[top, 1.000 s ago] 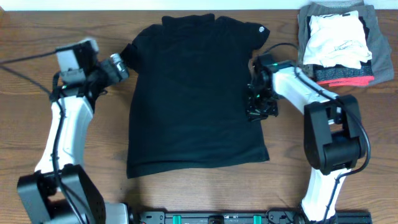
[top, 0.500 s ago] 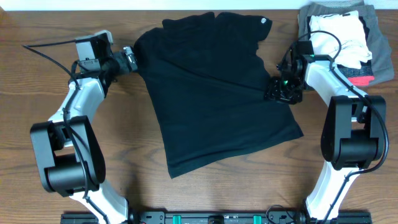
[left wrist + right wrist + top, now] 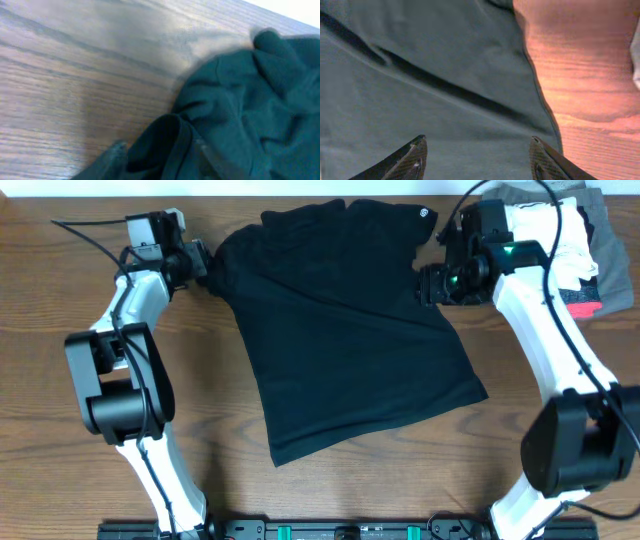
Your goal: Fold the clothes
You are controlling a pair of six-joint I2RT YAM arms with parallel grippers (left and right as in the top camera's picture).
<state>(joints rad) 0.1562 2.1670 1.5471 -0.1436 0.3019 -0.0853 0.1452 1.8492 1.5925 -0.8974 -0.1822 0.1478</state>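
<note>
The clothes, a black T-shirt [image 3: 350,330], lie flat and turned askew on the wooden table [image 3: 120,480], collar at the back and the small white logo [image 3: 427,213] near the back right. My left gripper [image 3: 203,258] is at the left sleeve. In the left wrist view its jaws [image 3: 160,147] stand partly apart above a raised fold of the T-shirt [image 3: 240,110], with a dark gap beside the fold. My right gripper [image 3: 428,283] hovers at the right sleeve edge. In the right wrist view it [image 3: 477,150] is open over the flat T-shirt [image 3: 445,75], holding nothing.
A stack of folded white, grey and red-striped garments [image 3: 545,245] sits at the back right corner, just behind my right arm. Bare wood [image 3: 590,75] shows right of the shirt's edge. The arm bases stand at the front edge.
The shirt was dragged and turned, then stayed put. My right gripper let go of the right side and moved back toward the sleeve. My left gripper reached the left sleeve and its jaws narrowed.
</note>
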